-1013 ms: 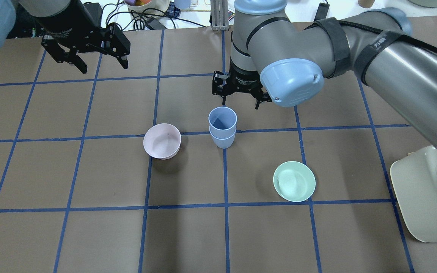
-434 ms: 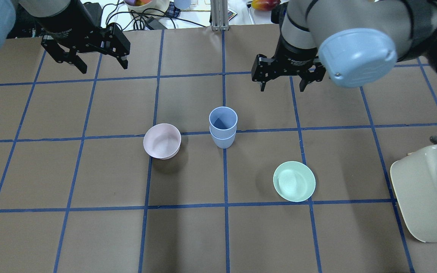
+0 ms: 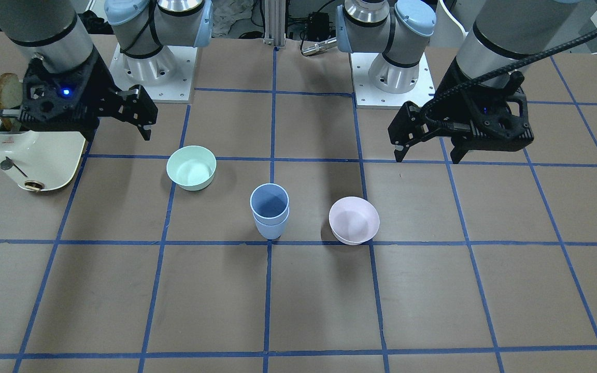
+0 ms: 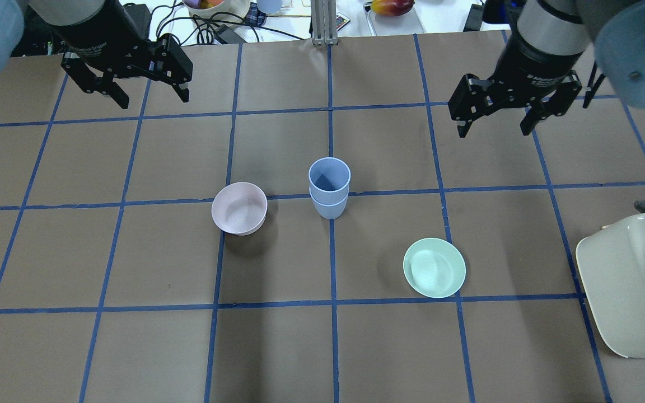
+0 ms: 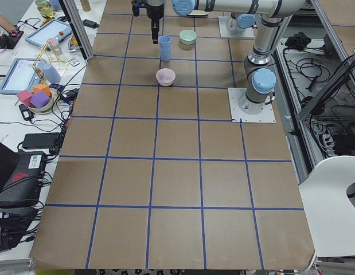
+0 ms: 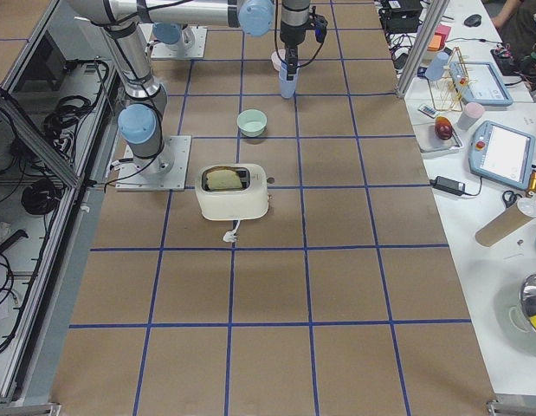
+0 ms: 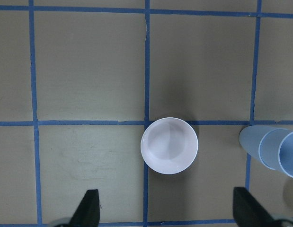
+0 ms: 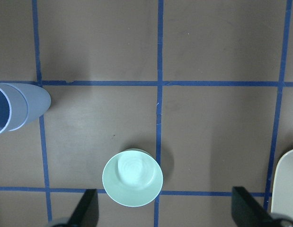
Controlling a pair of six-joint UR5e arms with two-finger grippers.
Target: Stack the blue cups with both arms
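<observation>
The two blue cups [image 4: 329, 187] stand nested, one inside the other, upright at the table's middle; the stack also shows in the front view [image 3: 270, 211], at the left wrist view's right edge [image 7: 274, 149] and at the right wrist view's left edge [image 8: 16, 109]. My left gripper [image 4: 149, 96] is open and empty, high over the far left of the table [image 3: 428, 154]. My right gripper [image 4: 493, 123] is open and empty, raised over the far right, well away from the stack; in the front view it shows at the left, above the toaster.
A pale pink bowl [image 4: 239, 208] sits just left of the stack. A mint-green bowl [image 4: 434, 267] sits to the near right. A cream toaster [image 4: 630, 285] holding a slice of bread [image 3: 7, 92] stands at the right edge. Cables and clutter lie beyond the far edge.
My right gripper, open, has drawn back from just behind the cup stack to the far right and risen. The left arm, cups and bowls have not moved.
</observation>
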